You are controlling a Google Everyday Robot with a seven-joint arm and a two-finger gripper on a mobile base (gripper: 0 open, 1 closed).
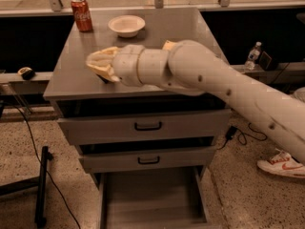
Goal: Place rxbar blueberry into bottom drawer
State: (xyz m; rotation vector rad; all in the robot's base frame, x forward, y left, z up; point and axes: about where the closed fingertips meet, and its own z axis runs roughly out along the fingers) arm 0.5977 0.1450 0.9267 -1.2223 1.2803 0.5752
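Note:
My gripper [98, 64] hovers low over the left part of the grey cabinet top [76, 78], pointing left. A small dark piece [102, 79] shows just beneath it; it may be the rxbar blueberry, but most of it is hidden by the gripper. The bottom drawer [152, 202] is pulled open at floor level, and its plain grey floor shows nothing in it. My arm [209, 80] reaches in from the right across the cabinet top.
A red soda can [82, 14] and a white bowl [126, 25] stand at the back of the top. A yellow block [167, 45] peeks out behind my arm. The two upper drawers [147, 126] are nearly closed. A water bottle [253, 55] and a shoe [281, 165] are on the right.

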